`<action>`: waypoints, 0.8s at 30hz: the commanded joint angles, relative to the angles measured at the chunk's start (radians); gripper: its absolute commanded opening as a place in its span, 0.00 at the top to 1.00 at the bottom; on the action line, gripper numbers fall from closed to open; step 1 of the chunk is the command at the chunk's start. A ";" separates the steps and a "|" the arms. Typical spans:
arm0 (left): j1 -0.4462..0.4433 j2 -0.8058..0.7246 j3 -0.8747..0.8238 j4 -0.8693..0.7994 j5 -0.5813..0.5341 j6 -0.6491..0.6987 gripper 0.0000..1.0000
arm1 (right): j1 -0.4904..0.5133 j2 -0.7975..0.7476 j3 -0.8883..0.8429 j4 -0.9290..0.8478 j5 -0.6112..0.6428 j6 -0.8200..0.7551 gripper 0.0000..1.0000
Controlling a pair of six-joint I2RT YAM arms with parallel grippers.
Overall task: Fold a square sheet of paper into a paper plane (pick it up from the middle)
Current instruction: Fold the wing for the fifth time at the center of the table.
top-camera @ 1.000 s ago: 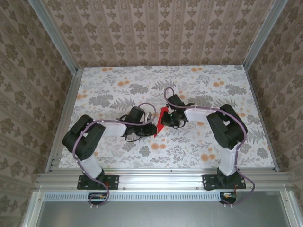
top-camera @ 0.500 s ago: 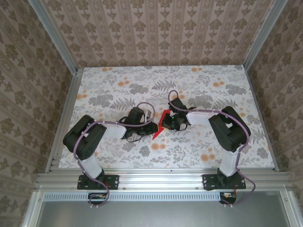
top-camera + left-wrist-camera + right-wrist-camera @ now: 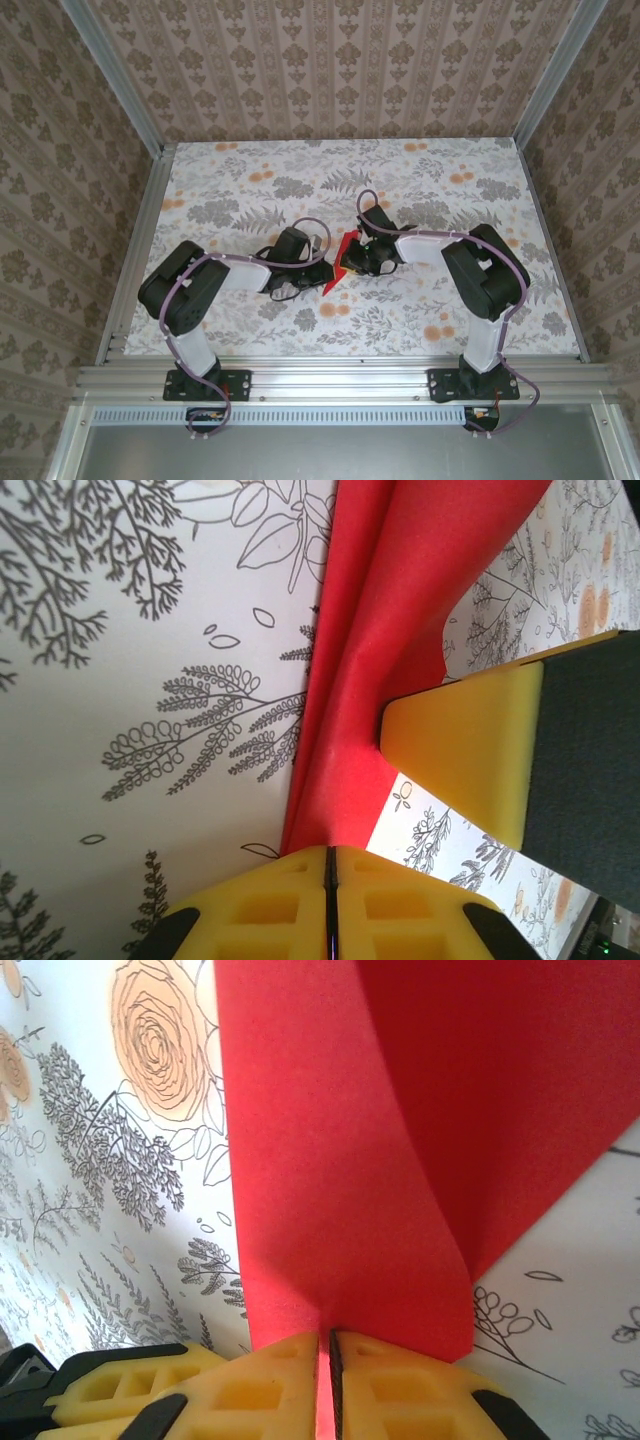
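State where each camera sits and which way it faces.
Top external: above and behind the bases, looking down on the table; both arms, with left gripper and right gripper at the red paper.
Left wrist: on the left arm, facing along its fingers, shut on the paper.
Right wrist: on the right arm, fingers likewise shut.
Shared: both wrist views show the paper.
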 commanded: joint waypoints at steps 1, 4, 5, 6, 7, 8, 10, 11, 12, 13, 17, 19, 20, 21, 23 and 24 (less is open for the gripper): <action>-0.003 -0.003 -0.011 -0.134 -0.075 0.036 0.91 | -0.023 -0.041 0.019 0.000 -0.006 -0.061 0.84; -0.002 -0.003 -0.015 -0.137 -0.080 0.036 0.91 | -0.040 -0.057 0.046 -0.025 0.035 -0.111 0.84; -0.003 -0.004 -0.015 -0.142 -0.082 0.037 0.91 | -0.041 -0.057 0.054 -0.034 0.051 -0.129 0.84; -0.003 -0.004 -0.013 -0.147 -0.084 0.038 0.91 | -0.041 -0.054 0.064 -0.046 0.061 -0.145 0.83; -0.003 -0.005 -0.010 -0.151 -0.084 0.040 0.91 | -0.041 -0.049 0.070 -0.050 0.063 -0.157 0.84; -0.003 -0.003 -0.009 -0.156 -0.086 0.041 0.91 | -0.041 -0.040 0.077 -0.050 0.062 -0.168 0.84; -0.003 -0.003 -0.006 -0.159 -0.086 0.042 0.91 | -0.041 -0.017 0.094 -0.051 0.042 -0.185 0.83; -0.004 -0.003 -0.006 -0.160 -0.086 0.042 0.91 | -0.041 -0.002 0.102 -0.051 0.028 -0.189 0.83; -0.004 -0.003 -0.004 -0.160 -0.086 0.043 0.92 | -0.041 0.010 0.108 -0.044 0.013 -0.194 0.83; -0.004 -0.003 -0.004 -0.162 -0.086 0.042 0.91 | -0.040 0.021 0.113 -0.040 0.006 -0.197 0.84; -0.003 -0.002 -0.002 -0.171 -0.088 0.044 0.91 | -0.043 0.064 0.137 -0.041 -0.012 -0.211 0.84; -0.004 -0.003 -0.002 -0.173 -0.082 0.046 0.91 | -0.044 0.083 0.146 -0.043 -0.012 -0.219 0.83; -0.004 -0.003 0.001 -0.173 -0.078 0.049 0.91 | -0.047 0.093 0.150 -0.042 -0.013 -0.222 0.83; -0.004 -0.005 0.003 -0.175 -0.072 0.053 0.91 | -0.049 0.101 0.152 -0.040 -0.014 -0.222 0.84; -0.004 -0.010 0.007 -0.174 -0.060 0.054 0.90 | -0.052 0.115 0.152 -0.038 -0.014 -0.219 0.84; -0.003 -0.013 0.010 -0.167 -0.052 0.056 0.89 | -0.052 0.117 0.151 -0.037 -0.013 -0.219 0.84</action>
